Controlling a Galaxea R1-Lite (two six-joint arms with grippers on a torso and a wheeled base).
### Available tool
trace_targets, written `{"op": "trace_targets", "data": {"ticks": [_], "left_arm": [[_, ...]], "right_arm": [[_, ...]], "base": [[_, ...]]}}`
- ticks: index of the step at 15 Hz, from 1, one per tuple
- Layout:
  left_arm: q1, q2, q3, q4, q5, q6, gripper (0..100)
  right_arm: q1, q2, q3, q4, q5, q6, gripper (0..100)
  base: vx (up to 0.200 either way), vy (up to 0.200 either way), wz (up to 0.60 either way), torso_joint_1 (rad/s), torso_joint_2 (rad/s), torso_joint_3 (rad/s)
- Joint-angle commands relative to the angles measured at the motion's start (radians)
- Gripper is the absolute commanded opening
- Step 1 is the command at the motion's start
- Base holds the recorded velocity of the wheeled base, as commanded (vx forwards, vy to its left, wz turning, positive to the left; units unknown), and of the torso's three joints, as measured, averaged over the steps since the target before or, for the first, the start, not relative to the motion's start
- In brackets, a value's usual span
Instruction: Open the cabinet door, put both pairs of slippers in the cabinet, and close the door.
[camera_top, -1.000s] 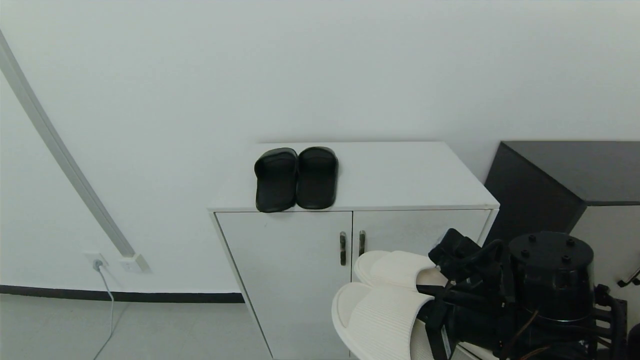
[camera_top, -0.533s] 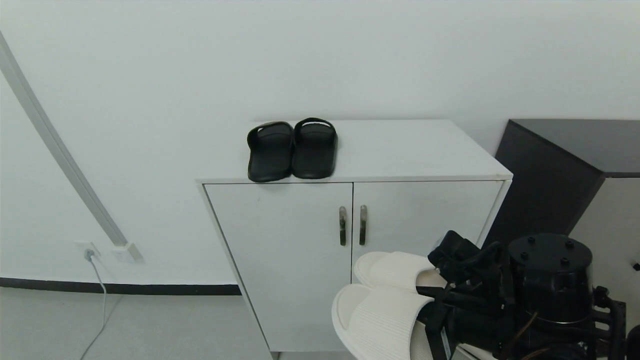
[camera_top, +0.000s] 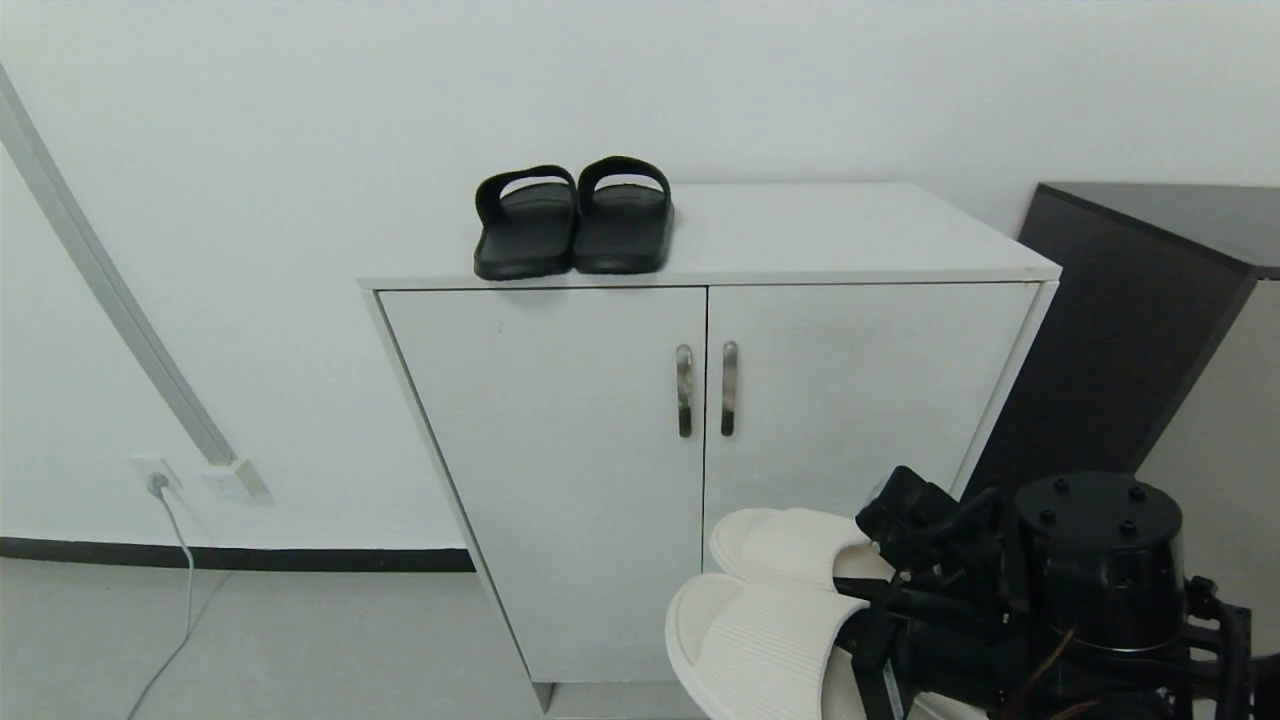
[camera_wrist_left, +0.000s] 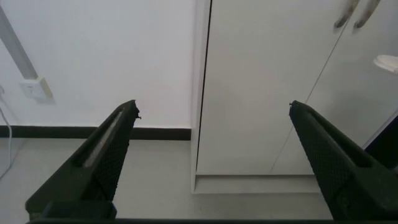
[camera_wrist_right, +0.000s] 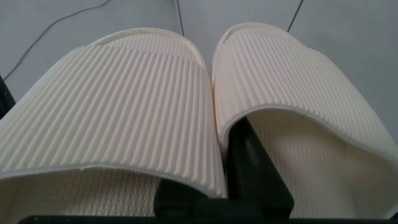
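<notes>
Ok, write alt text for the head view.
A white two-door cabinet stands shut against a wall, black slippers on its top. At lower right, the right gripper holds a pair of cream slippers.

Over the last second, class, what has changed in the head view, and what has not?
Only the camera moved: the cabinet and black slippers sit higher in the picture. Nothing was taken or released. The right gripper still holds the white slippers; both doors stay shut.
</notes>
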Motion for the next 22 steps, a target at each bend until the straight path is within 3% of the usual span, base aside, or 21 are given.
{"op": "trace_targets", "data": {"ticks": [1,7,9,12,13,19,20,22], "left_arm": [[-0.002,0.012,0.001,0.001,-0.005,0.0,100],[-0.005,0.018,0.001,0.0,-0.007,0.003,100],[-0.003,0.018,-0.006,-0.002,-0.025,0.025,100],[-0.003,0.196,-0.245,0.011,-0.147,-0.021,100],[-0.005,0.302,-0.279,-0.005,-0.171,-0.017,100],[-0.006,0.67,-0.319,-0.16,-0.435,-0.018,100],[-0.009,0.702,-0.319,-0.175,-0.452,-0.017,100],[-0.141,0.857,-0.349,-0.281,-0.484,-0.024,100]], "right_arm": [[0.0,0.003,0.003,-0.003,0.0,0.0,0],[0.0,0.004,0.01,-0.017,0.002,0.0,0],[0.0,0.003,0.01,-0.018,0.002,0.0,0],[-0.001,0.004,0.015,-0.037,-0.001,-0.002,0],[-0.001,0.003,0.021,-0.046,-0.001,-0.002,0],[-0.001,0.006,0.03,-0.069,0.002,-0.002,0],[-0.001,0.006,0.03,-0.069,0.002,-0.002,0],[-0.001,0.004,0.036,-0.069,0.002,-0.003,0]], "base": [[0.0,0.0,0.0,-0.115,0.46,0.339],[0.0,0.0,0.0,-0.075,0.45,0.365],[0.0,0.0,0.0,-0.032,0.43,0.403],[0.0,0.0,0.0,-0.004,0.21,0.194],[0.0,0.0,0.0,0.0,0.0,0.0],[0.0,0.0,0.0,0.0,0.0,0.0],[0.0,0.0,0.0,0.0,0.0,0.0],[0.0,0.0,0.0,0.0,0.0,0.0]]}}
